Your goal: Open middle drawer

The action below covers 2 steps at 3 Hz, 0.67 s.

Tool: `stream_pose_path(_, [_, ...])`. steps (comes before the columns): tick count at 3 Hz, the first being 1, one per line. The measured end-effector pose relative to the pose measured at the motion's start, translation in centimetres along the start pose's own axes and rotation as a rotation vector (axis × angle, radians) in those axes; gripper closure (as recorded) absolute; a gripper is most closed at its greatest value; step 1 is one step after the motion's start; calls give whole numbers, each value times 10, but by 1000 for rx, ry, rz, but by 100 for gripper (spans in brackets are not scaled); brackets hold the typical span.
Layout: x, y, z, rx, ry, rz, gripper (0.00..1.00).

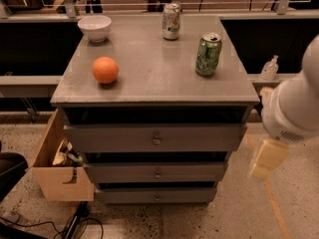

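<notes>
The grey cabinet (154,68) shows three stacked drawer fronts. The middle drawer (124,173) is the second front down, with a small round metal knob (157,174). It looks pushed in, recessed under the taller top drawer (109,137). The thinnest drawer (124,195) lies below it. My white arm (294,103) comes in from the right edge. Its cream-coloured gripper (268,158) hangs beside the cabinet's right side, a little higher than the cabinet top and apart from the knob.
On the cabinet top stand a white bowl (94,27), an orange (105,69), a green can (208,54) and a second can (171,21). An open cardboard box (57,176) sits on the floor at the left. A small bottle (269,67) stands on the ledge behind.
</notes>
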<state>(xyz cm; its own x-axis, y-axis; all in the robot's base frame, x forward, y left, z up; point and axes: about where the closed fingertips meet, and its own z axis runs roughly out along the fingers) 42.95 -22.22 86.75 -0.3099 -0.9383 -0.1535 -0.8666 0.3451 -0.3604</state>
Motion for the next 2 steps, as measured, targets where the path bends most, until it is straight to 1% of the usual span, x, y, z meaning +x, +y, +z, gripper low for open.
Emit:
stream_pose_path(1, [11,18,57,5,-13,-29,0])
stream_pose_path(2, [18,33,112,-14,-64,-42,0])
